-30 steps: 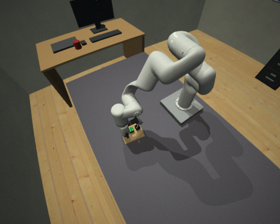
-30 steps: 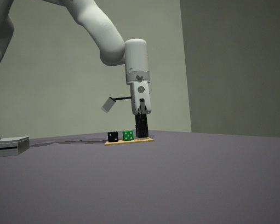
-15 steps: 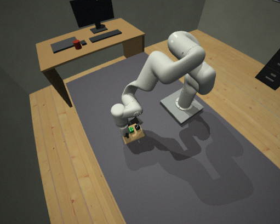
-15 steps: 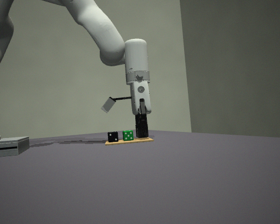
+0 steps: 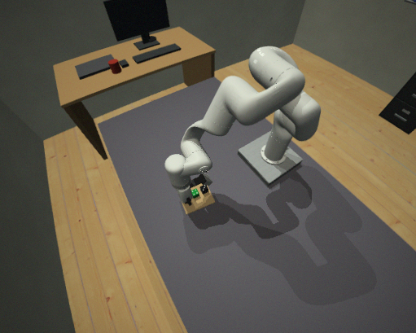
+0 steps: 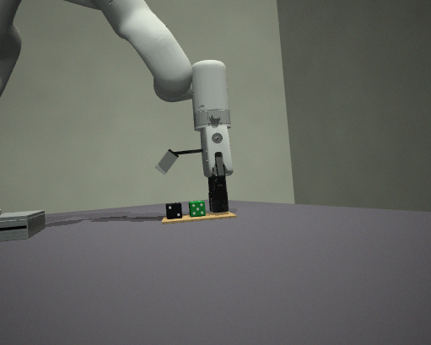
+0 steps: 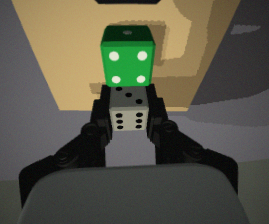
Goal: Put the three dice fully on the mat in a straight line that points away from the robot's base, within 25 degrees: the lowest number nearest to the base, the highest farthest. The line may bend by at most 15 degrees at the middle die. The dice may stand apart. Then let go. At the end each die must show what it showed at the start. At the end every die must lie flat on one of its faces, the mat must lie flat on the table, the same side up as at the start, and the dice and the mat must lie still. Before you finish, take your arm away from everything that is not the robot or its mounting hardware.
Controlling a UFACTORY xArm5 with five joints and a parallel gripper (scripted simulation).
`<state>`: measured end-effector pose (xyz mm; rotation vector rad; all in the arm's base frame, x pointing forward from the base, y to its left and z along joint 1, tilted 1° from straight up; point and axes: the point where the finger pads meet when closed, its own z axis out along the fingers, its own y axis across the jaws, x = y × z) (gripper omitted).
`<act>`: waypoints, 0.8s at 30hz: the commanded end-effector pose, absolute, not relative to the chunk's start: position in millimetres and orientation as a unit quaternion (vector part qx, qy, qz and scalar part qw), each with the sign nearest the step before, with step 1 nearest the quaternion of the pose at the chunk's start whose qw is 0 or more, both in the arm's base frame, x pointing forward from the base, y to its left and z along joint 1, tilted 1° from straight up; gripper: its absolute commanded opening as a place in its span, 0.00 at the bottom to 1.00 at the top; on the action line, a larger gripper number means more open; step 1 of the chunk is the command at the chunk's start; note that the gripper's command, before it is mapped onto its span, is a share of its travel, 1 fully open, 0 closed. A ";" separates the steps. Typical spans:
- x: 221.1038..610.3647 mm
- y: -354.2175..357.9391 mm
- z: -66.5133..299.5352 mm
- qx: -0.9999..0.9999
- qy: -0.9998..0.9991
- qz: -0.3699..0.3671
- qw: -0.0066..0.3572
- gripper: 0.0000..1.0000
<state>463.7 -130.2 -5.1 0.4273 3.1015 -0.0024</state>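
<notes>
My gripper (image 5: 186, 199) (image 6: 218, 209) (image 7: 128, 96) points down over the mat's end farthest from the base. It is shut on a white die (image 7: 129, 119), whose top shows six. The exterior view does not show this die, so I cannot tell whether it touches the mat. A green die (image 5: 194, 193) (image 6: 196, 208) (image 7: 128, 62) sits on the mat just on the base side, showing four on top. A black die (image 5: 204, 189) (image 6: 174, 211) sits nearest the base; its top number is too small to read. The wooden mat (image 5: 194, 208) (image 6: 200, 218) (image 7: 60, 60) lies flat.
The robot's base plate (image 5: 251, 155) (image 6: 10, 224) stands on the dark floor covering beyond the black die. The wrist camera (image 6: 167, 162) juts from the gripper toward the base, above the black die. A desk (image 5: 95, 82) with a monitor (image 5: 137, 15) stands farther back.
</notes>
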 end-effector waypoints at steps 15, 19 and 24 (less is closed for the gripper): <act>465.2 -130.5 -7.0 0.137 0.991 -0.001 0.007 0.27; 465.2 -130.5 -7.0 0.137 0.991 -0.001 0.007 0.27; 465.2 -130.5 -7.0 0.137 0.991 -0.001 0.007 0.27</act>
